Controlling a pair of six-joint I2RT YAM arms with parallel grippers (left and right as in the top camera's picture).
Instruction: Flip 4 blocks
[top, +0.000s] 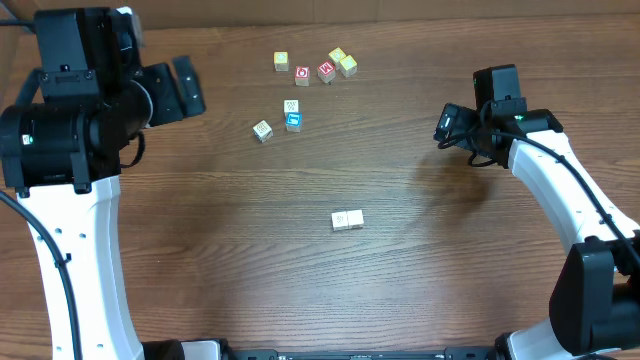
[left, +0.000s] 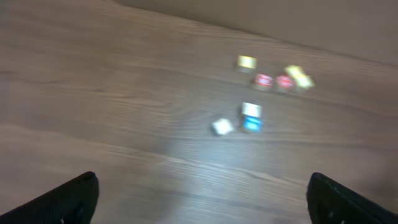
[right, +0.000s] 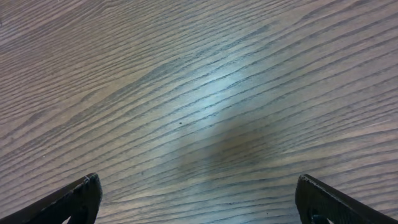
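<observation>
Blocks (top: 293, 121) lie untouched; left fingers (left: 68, 200), right fingers (right: 69, 201) gape wide, empty.

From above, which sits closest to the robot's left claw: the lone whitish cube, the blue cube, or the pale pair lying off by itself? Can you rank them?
1. Whitish cube: on the cluster's edge facing the left gripper.
2. Blue cube: just beyond the first.
3. Pale pair: alone, mid-table.

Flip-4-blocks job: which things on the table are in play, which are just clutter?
In play: blue-faced cube; adjacent whitish cube; lone whitish cube; one red-faced cube or its red twin, cannot tell which.
Lying about: three yellow-faced cubes; two white blocks side by side mid-table.
</observation>
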